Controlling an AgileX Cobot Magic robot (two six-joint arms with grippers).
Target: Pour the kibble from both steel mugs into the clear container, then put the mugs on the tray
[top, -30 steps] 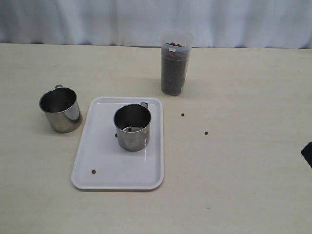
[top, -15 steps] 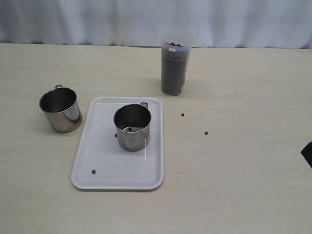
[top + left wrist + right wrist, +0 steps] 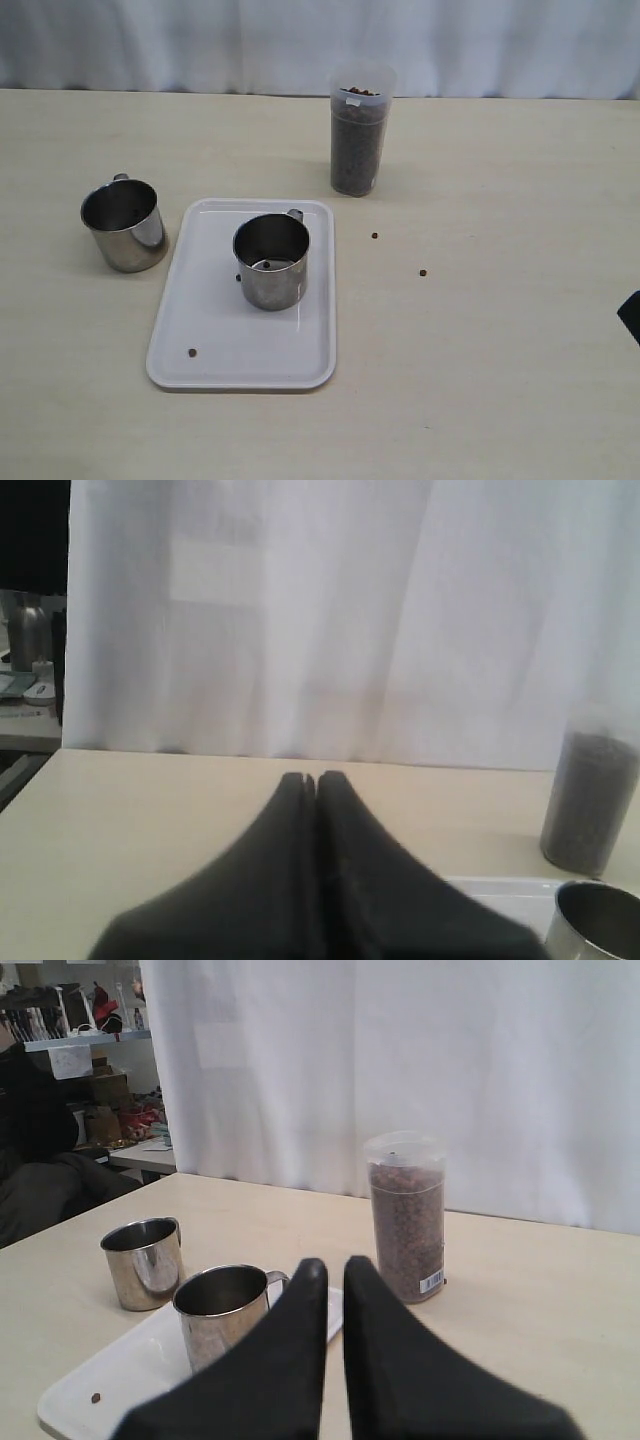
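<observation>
pale wood surface before a white curtain: we see one shiny steel mug (image 3: 124, 225) upright just left of the flat white tray (image 3: 215, 340), nearer our left claw (image 3: 311, 778), pressed together; right claw (image 3: 328, 1263) barely parted, empty.

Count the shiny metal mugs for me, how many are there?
2. One steel mug stands on the white tray. The other mug stands on the table just left of the tray. None seems hidden.

Beige table (image 3: 500, 380): tray (image 3: 200, 330), mug (image 3: 124, 224), clear container (image 3: 357, 130), stray pellets (image 3: 422, 272)
</observation>
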